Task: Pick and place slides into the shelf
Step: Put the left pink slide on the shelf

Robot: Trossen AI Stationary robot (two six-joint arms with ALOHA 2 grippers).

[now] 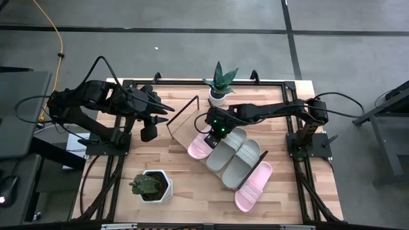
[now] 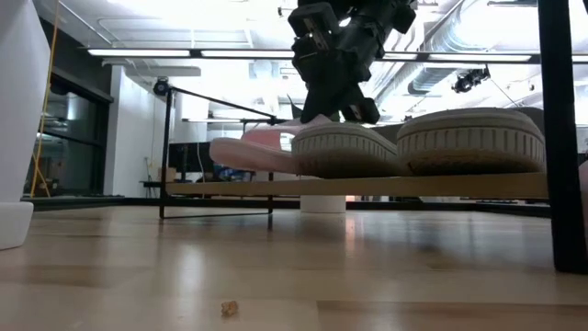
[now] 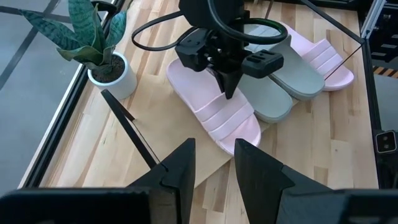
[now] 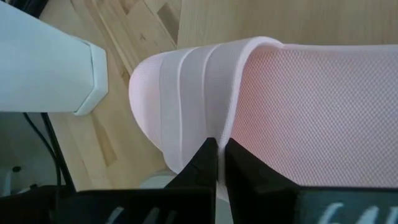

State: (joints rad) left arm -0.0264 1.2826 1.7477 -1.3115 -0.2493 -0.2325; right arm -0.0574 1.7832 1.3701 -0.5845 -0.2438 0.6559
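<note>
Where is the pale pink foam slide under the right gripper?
In the high view, the pale pink foam slide lies on the light-wood shelf at its left end, beside a grey slide, under the shut right gripper.

4 slides side by side in a slanted row, 3 on the light-wood shelf (image 1: 185, 131), pink slide (image 1: 198, 148) far left, 2 grey slides (image 1: 235, 160) in the middle, pink slide (image 1: 254, 186) near right on the table, all sole-down
</note>
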